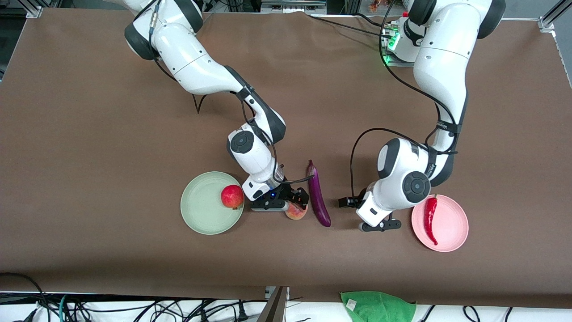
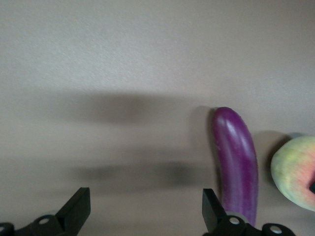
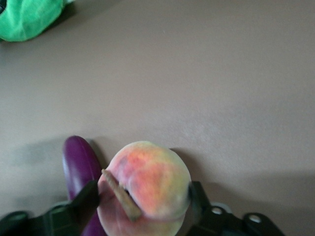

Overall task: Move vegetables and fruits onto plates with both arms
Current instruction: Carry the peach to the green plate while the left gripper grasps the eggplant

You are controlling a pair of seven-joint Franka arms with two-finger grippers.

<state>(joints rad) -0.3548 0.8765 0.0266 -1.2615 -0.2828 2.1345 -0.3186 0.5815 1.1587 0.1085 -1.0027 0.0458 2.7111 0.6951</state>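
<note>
The red pomegranate (image 1: 232, 197) lies on the mint green plate (image 1: 201, 212), at its edge toward the peach. The red chili (image 1: 430, 219) lies on the pink plate (image 1: 455, 226). The purple eggplant (image 1: 318, 194) lies on the table between the plates. The peach (image 1: 296, 212) rests beside it, on the green plate's side. My right gripper (image 1: 297, 203) is down at the peach (image 3: 147, 182), a finger pressed on each side. My left gripper (image 1: 357, 213) is open and empty, low over bare table between the eggplant (image 2: 237, 162) and the pink plate.
A green cloth (image 1: 377, 306) lies at the table edge nearest the front camera and also shows in the right wrist view (image 3: 27, 17). The brown table (image 1: 89, 156) is bare around both plates.
</note>
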